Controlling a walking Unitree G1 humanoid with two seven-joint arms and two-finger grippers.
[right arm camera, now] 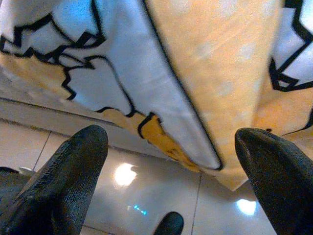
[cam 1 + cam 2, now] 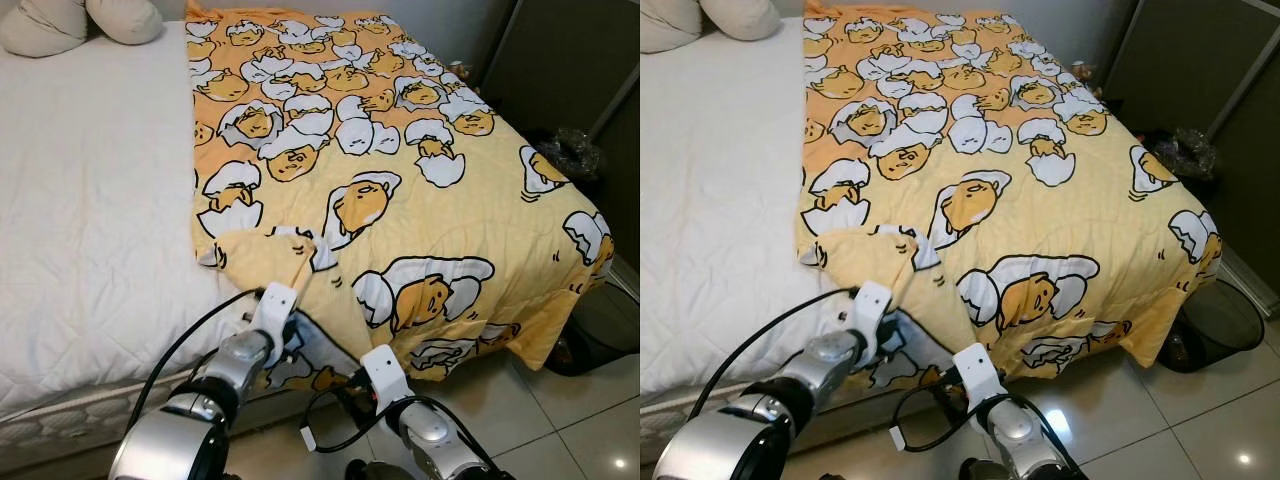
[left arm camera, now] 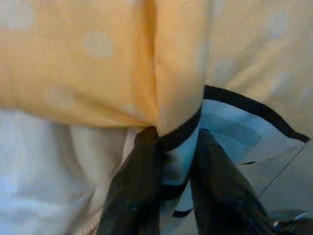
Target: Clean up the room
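**Left hand pinches the yellow blanket at the edge of the bed**

The blanket is yellow with egg cartoon pictures on it. It lies spread over the right half of the bed, ahead of both hands, and its near edge hangs down over the side of the bed toward the floor. One corner is folded back just past the left hand, so the plain yellow underside shows.

The left hand is at that near edge. Its two black fingers are pressed together on a fold of the blanket, and the cloth bunches up right above them.

The right hand is lower, beside the left hand and under the hanging edge. Its two fingers are spread wide apart with nothing between them. The blanket edge hangs just past its fingertips, and the shiny tiled floor is below it.

The white sheet of the bed is bare on the left of the left hand. Two pale pillows sit far away at the head of the bed. A dark bin stands on the floor far to the right of the right hand, near a dark wardrobe.
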